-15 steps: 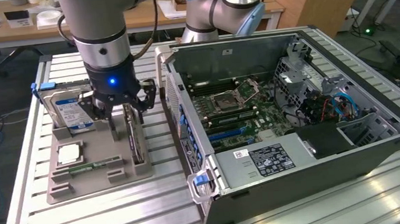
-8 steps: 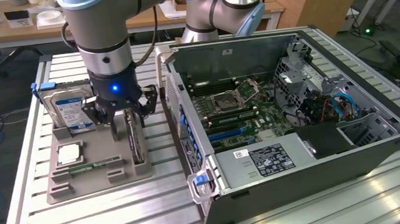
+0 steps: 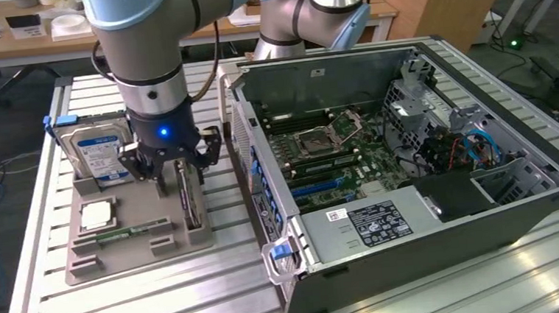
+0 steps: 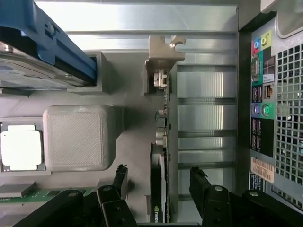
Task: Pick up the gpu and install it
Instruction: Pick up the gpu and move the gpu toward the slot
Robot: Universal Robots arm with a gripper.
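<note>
The gpu (image 3: pixel 192 201) is a thin dark card standing on its edge in a slot of the grey holder tray (image 3: pixel 138 247), near the tray's side closest to the computer case. In the wrist view the gpu (image 4: pixel 161 142) shows edge-on, with its silver end bracket (image 4: pixel 163 52) at the far end. My gripper (image 3: pixel 181 179) hangs right above the card and is open. Its two black fingers (image 4: pixel 120 177) stand on either side of the card's edge, apart from it, so my gripper (image 4: pixel 160 182) straddles the card without gripping it.
On the same tray stand a silver hard drive (image 3: pixel 97 158) in a blue caddy (image 4: pixel 42 47), a processor chip (image 3: pixel 97 213) and a green memory stick (image 3: pixel 127 232). The open computer case (image 3: pixel 407 140) lies to the exterior view's right. A second arm (image 3: pixel 309 14) stands behind it.
</note>
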